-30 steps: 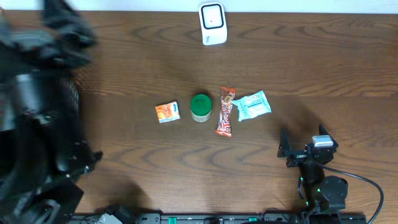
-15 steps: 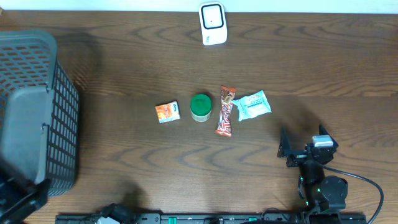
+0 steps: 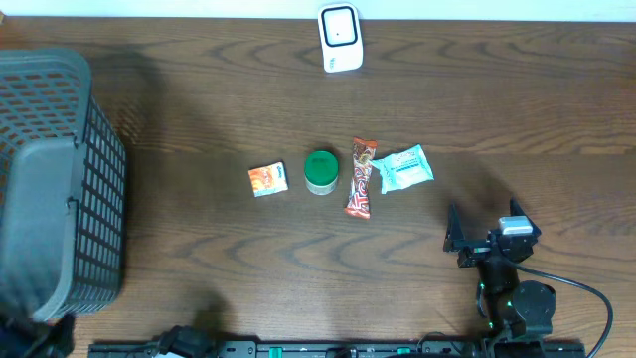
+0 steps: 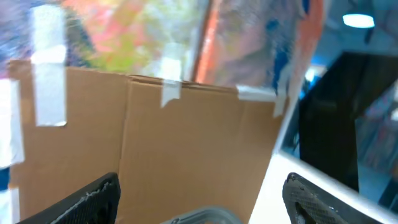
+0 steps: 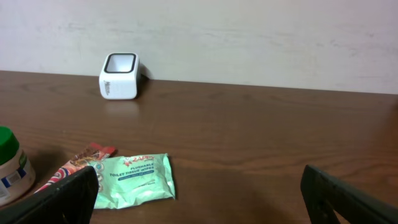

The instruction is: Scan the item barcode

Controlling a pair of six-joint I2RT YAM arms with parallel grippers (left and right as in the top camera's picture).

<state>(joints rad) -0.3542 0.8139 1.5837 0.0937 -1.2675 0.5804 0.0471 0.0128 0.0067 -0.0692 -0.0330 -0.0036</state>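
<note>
No scan is judged begun: the wipes pack (image 3: 406,167), snack bar (image 3: 361,178), jar (image 3: 320,171) and orange box (image 3: 267,180) are seen untouched on the table (image 3: 199,119), well short of the scanner (image 3: 340,38), with the left tool (image 4: 202,186) and right tool (image 5: 199,183) spread apart, empty.

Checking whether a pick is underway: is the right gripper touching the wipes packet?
Apart. The overhead view shows bare table between the right gripper and the wipes packet; the right wrist view shows the packet lying ahead of the open gripper.
</note>
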